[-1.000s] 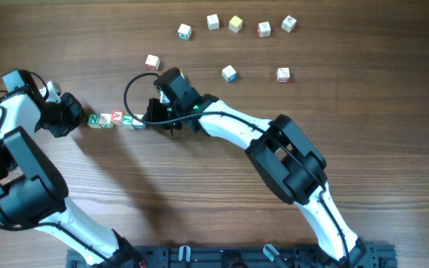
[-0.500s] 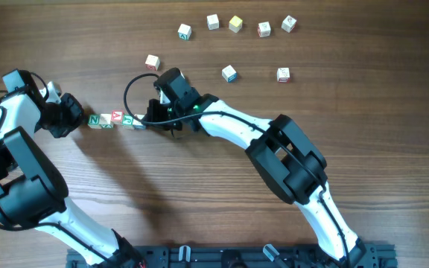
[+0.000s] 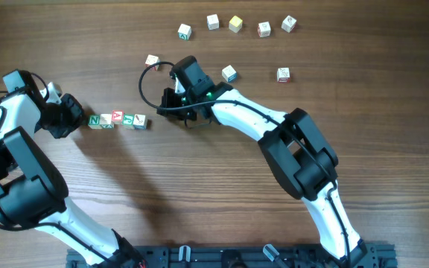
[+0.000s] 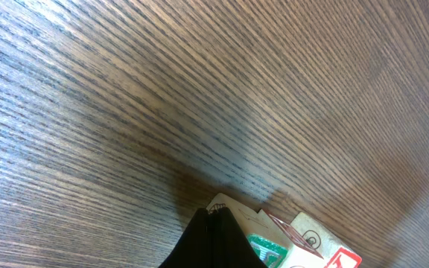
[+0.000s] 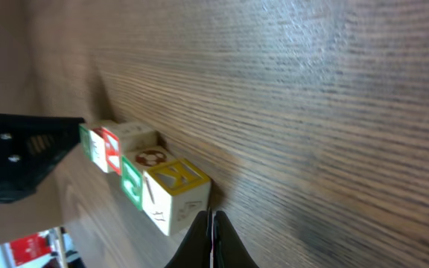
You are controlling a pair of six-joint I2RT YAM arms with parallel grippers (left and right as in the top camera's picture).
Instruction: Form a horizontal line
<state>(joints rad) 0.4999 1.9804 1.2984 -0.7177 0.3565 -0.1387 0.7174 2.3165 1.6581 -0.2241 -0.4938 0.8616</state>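
On the wooden bench [image 3: 199,193], the left claw [image 4: 213,222] is pressed together, its tip just beside the green N cube [image 3: 94,120]. That cube starts the horizontal line [image 3: 118,120], five letter cubes lying side by side, left of the bench's middle. The right claw [image 5: 211,220] is likewise pinched together and empty, near the row's other end but apart from it. Farther back lie a loose cube [image 3: 152,61], a teal-faced cube [image 3: 229,73] and a red-printed cube [image 3: 283,74]. Beyond them five more form an arc, among them a yellow cube [image 3: 235,24].
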